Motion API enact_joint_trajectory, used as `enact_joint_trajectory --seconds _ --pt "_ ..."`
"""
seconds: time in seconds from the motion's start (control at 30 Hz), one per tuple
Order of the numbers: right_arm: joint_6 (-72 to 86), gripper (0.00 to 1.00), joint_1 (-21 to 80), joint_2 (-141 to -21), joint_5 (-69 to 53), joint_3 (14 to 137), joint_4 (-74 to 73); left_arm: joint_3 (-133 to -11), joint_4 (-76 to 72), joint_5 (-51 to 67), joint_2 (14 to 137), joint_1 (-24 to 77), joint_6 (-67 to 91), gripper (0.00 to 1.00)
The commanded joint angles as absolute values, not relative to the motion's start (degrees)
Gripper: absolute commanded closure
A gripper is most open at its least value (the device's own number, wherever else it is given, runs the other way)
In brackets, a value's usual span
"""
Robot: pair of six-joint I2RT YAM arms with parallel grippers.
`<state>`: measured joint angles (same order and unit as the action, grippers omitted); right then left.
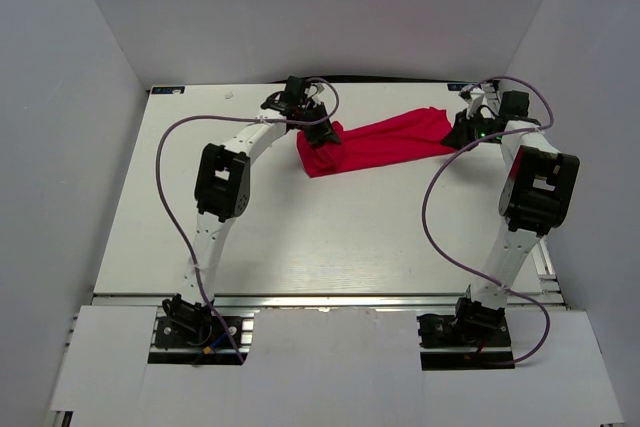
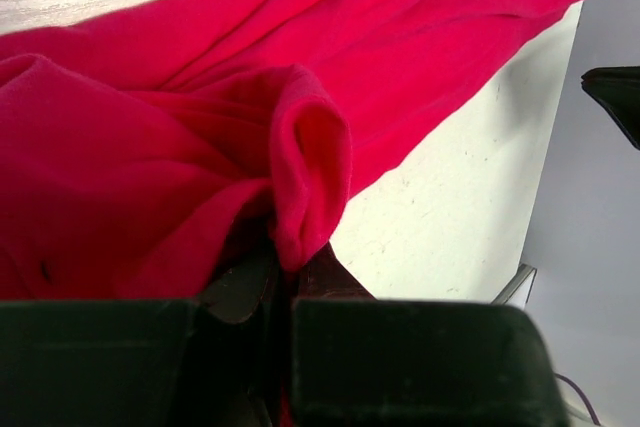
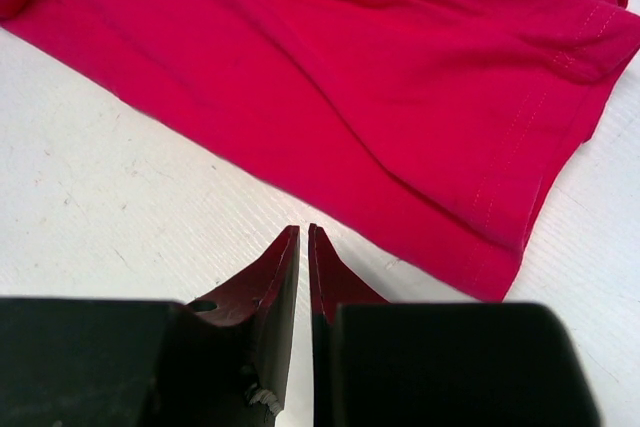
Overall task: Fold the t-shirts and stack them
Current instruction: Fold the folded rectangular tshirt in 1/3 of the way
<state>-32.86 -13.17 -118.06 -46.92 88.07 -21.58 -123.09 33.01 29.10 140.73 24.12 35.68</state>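
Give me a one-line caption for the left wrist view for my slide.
Left gripper pinches a raised fold of the red t-shirt, the rest lying rumpled on the white table.

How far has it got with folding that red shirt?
Barely started. Nothing looks folded yet: the plain bright red soft t-shirt lies bunched in a rumpled strip across the far side of the white table. In hand: the left tool is pinching a fold of it. The right tool is closed on nothing, just short of the cloth. Spreading flat, folding and stacking remain.
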Motion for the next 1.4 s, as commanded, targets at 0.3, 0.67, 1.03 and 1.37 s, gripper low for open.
enact_joint_trajectory --seconds 0.3,0.67,1.03,1.37 --pt "-31.9 0.86 -13.5 -115.0 -48.8 87.0 -20.1 -126.1 34.5 28.2 140.7 24.9 40.5 1.00" --pt "-32.0 0.86 -13.6 -114.9 -48.9 86.6 -20.0 -128.6 34.5 29.3 140.5 24.9 43.4 1.00" --pt "-31.5 0.86 -13.5 -115.3 -48.5 86.4 -19.5 -130.6 33.6 30.2 140.9 25.7 45.9 1.00" --pt "-31.4 0.86 -13.5 -115.1 -48.3 85.6 -19.2 -130.2 31.3 29.2 143.3 27.2 48.8 0.99"
